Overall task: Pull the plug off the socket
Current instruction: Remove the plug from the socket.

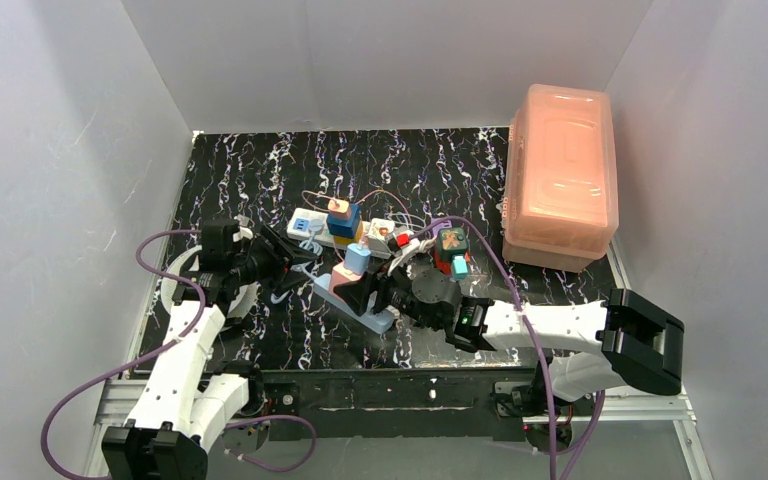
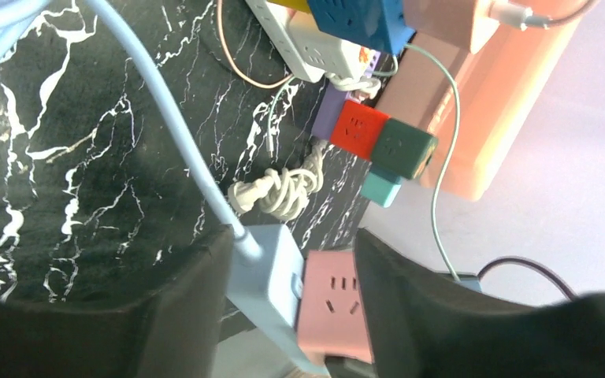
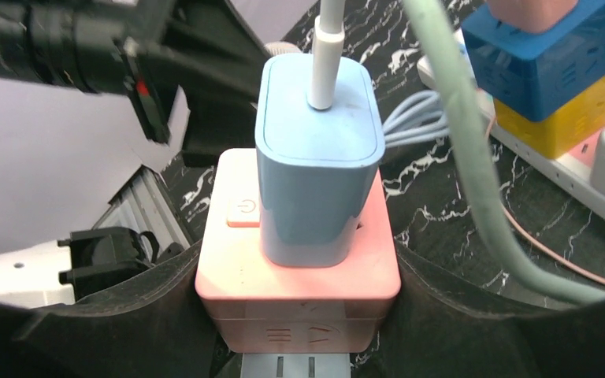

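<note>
A light-blue plug (image 1: 357, 258) (image 2: 268, 268) (image 3: 319, 165) with a pale cord stands in the top of a pink outlet cube (image 1: 345, 278) (image 2: 331, 307) (image 3: 299, 291). My right gripper (image 1: 365, 297) (image 3: 299, 315) is shut on the cube's two sides. The cube sits on a slim light-blue strip (image 1: 380, 318) (image 3: 291, 368). My left gripper (image 1: 288, 252) (image 2: 291, 252) hovers just left of the plug, jaws apart and not touching it. A long white power strip (image 1: 305, 222) (image 2: 315, 51) (image 3: 591, 177) lies behind.
A blue cube on a yellow cube (image 1: 343, 225) (image 3: 551, 55) stands on the white strip. Red, green and teal cubes (image 1: 450, 250) (image 2: 382, 142) sit to the right, near a coiled white cord (image 2: 280, 189). An orange translucent box (image 1: 560, 175) fills the far right corner.
</note>
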